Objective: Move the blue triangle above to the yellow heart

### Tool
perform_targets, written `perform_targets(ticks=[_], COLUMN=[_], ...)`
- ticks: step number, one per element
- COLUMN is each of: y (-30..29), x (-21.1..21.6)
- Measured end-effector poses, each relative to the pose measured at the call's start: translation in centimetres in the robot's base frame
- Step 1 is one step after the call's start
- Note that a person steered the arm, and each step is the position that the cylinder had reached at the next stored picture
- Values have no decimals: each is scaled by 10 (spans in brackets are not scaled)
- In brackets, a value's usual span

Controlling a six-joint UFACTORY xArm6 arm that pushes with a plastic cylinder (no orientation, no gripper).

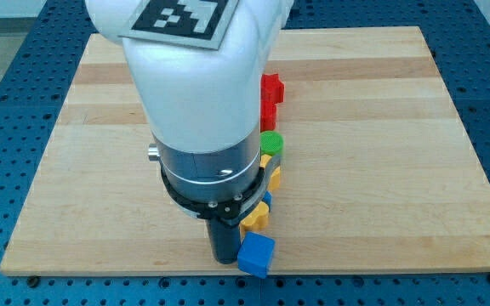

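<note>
Camera view: my white arm (198, 93) fills the middle of the picture and hides much of the wooden surface (373, 170) behind it. The arm carries a black-and-white marker (181, 15) at the view's top, cut off by the frame edge. Below the white shell sits a grey collar, then a dark rod (224, 238) going down to the surface near its bottom edge.

A column of blocks peeks out along the arm's 3 o'clock side, each partly covered. From the top: a red block (270, 95), its shape hard to make out; a green block (272, 143) with a rounded top; a yellow block (272, 163) just under it, only a sliver showing, shape not clear; a small bit of blue (268, 197) lower down, too hidden to tell whether it is the blue triangle; another yellow block (254, 218) beside the rod, shape unclear.

At the bottom, a blue cube (256, 254) stands fully in sight, at the surface's lower edge.

My tip (225, 258) rests at the cube's 9 o'clock, touching or just beside it. There is no pincer on this arm, so no spread or pinch can be told.
</note>
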State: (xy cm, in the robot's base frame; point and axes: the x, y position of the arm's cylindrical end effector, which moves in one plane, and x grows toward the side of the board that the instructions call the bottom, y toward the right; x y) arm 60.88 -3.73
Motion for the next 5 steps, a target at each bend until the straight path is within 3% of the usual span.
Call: perform_targets(ticks=[2,5], y=[-35,-25], x=[1,-24])
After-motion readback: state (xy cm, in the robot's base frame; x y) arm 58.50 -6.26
